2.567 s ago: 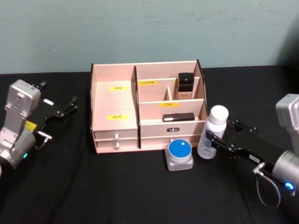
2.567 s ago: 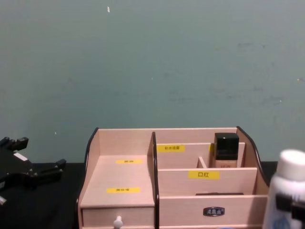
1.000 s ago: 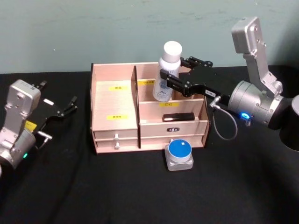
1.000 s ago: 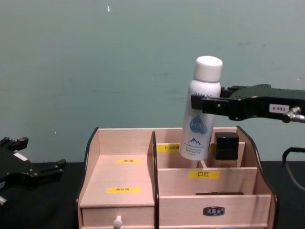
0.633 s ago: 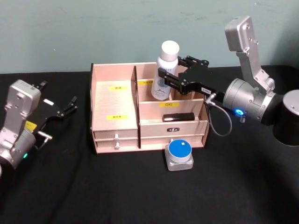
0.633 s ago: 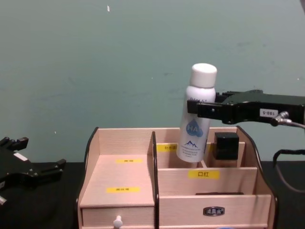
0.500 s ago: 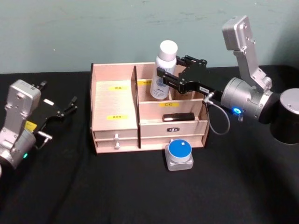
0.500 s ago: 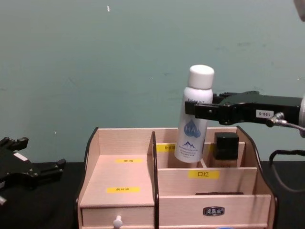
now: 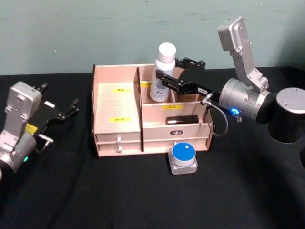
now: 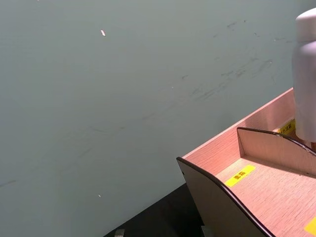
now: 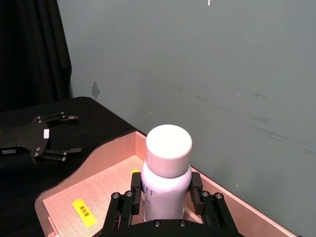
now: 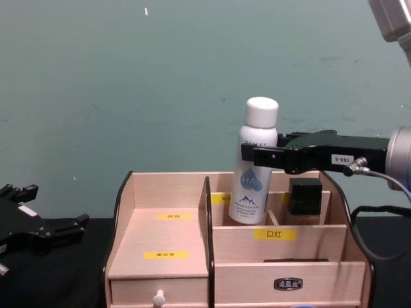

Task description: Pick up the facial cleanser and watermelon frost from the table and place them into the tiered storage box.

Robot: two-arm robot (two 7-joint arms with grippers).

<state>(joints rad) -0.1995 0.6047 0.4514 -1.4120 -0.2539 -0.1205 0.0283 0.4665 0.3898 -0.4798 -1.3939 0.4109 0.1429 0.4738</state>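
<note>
My right gripper [image 9: 163, 79] is shut on a white bottle [image 9: 162, 71] with a white cap and a blue drop mark, which I take for the facial cleanser. The bottle [image 12: 253, 173] stands upright with its base dipping into the rear compartment of the tiered storage box [image 9: 116, 102], just right of the tall divider. In the right wrist view the fingers [image 11: 136, 190] clasp the bottle [image 11: 167, 173] below its cap. A square clear jar with a blue lid [image 9: 183, 157], likely the watermelon frost, sits on the table in front of the box. My left gripper [image 9: 71, 107] rests open at the far left.
A black box [image 9: 189, 86] stands in the back right compartment beside the bottle. A flat black stick [image 9: 181, 119] lies on the lower tier. The box's wide left compartment [image 12: 167, 237] holds nothing. Black cloth covers the table.
My right gripper has carried the bottle up and left, from the table at the box's front right to partly inside the rear compartment. The left arm has not moved.
</note>
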